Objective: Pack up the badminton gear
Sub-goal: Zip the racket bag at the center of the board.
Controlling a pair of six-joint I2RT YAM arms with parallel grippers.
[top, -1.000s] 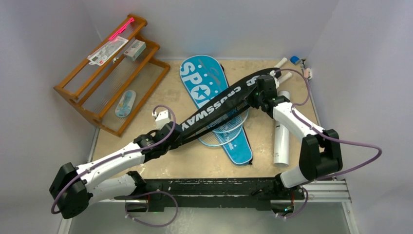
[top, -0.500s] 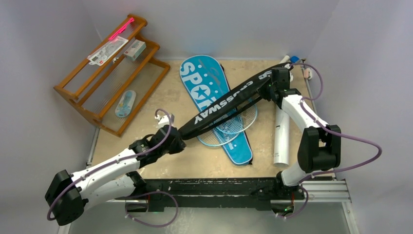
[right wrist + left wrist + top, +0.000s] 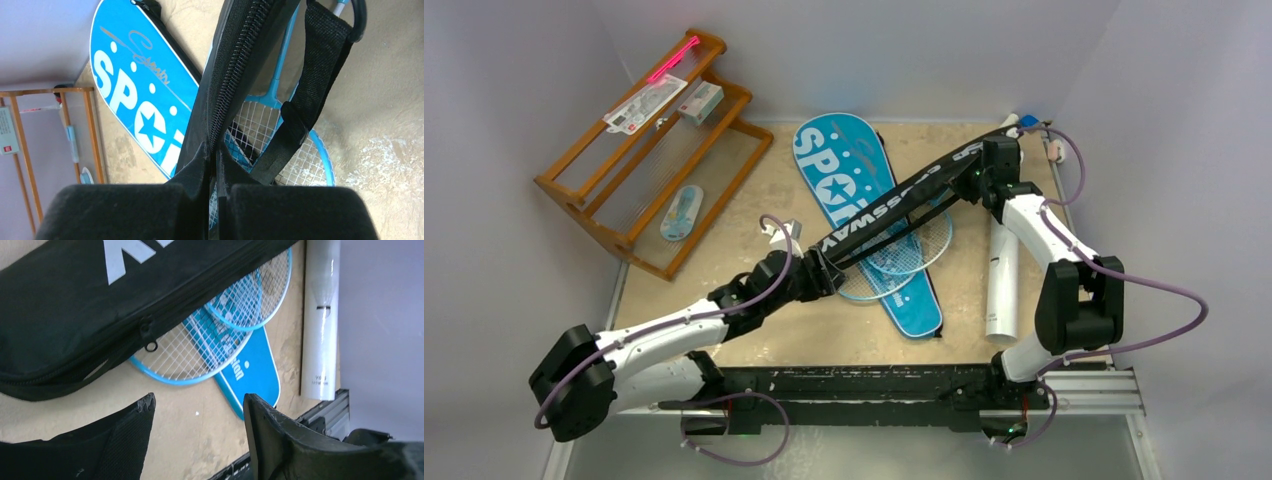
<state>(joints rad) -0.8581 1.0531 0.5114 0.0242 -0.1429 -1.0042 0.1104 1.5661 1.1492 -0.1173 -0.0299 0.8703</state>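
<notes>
Surface: beige mottled tabletop [image 3: 754, 200], closed in by pale walls.
Back left: wooden rack [image 3: 639, 150] holding printed packets [image 3: 644, 105] and a pink stick [image 3: 674, 58]; their print is too small to read.
Black cover [image 3: 884, 210]: stretched on a diagonal from the far right corner down towards the table's middle, with "CROSSWAY" in white capitals along its side.
Right gripper [image 3: 989, 160]: clamped on the narrow far end of the black cover; in the wrist view the fabric beside the zip [image 3: 235, 60] is pinched between its fingers, and a mesh strap [image 3: 310, 75] hangs beside it.
Left gripper [image 3: 819, 272]: at the cover's wide near end, fingers spread apart with table and part of the blue cover showing between them and nothing gripped.
Blue cover [image 3: 854, 190]: flat on the table under the black one, white letters "SPO" and a star showing, the rest of the word hidden.
Rackets [image 3: 894, 265]: light-blue rims and white strings, heads overlapping, lying on the blue cover and partly under the black one.
White tube [image 3: 1001, 290]: lying along the right edge, apart from the covers; a shuttlecock shows faintly through it in the left wrist view, and its small label is unreadable.
</notes>
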